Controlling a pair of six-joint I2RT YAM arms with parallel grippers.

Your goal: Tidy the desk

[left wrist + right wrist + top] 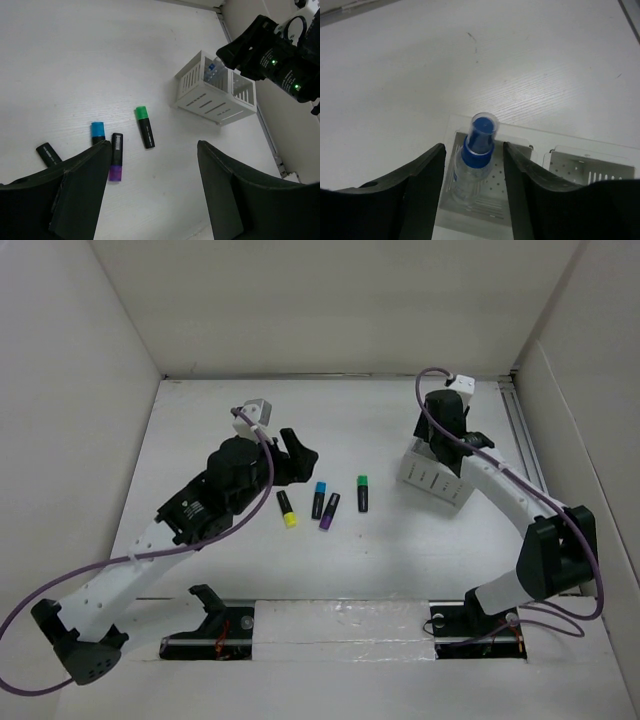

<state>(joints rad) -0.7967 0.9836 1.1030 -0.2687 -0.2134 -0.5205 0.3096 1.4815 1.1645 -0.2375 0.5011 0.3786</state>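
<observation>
The desk is a white tabletop with panel walls. Several markers lie at its middle: yellow-capped, blue-capped, purple-capped and green-capped. My left gripper hovers open and empty just behind them. In the left wrist view the green, blue and purple markers show ahead of it. My right gripper is open above the white holder, its jaws on either side of a blue-capped spray bottle that stands in a holder compartment, with a gap on each side.
The holder's second compartment lies to the right. White panel walls stand on the left, back and right. A rail runs along the right edge. The right arm hangs over the holder.
</observation>
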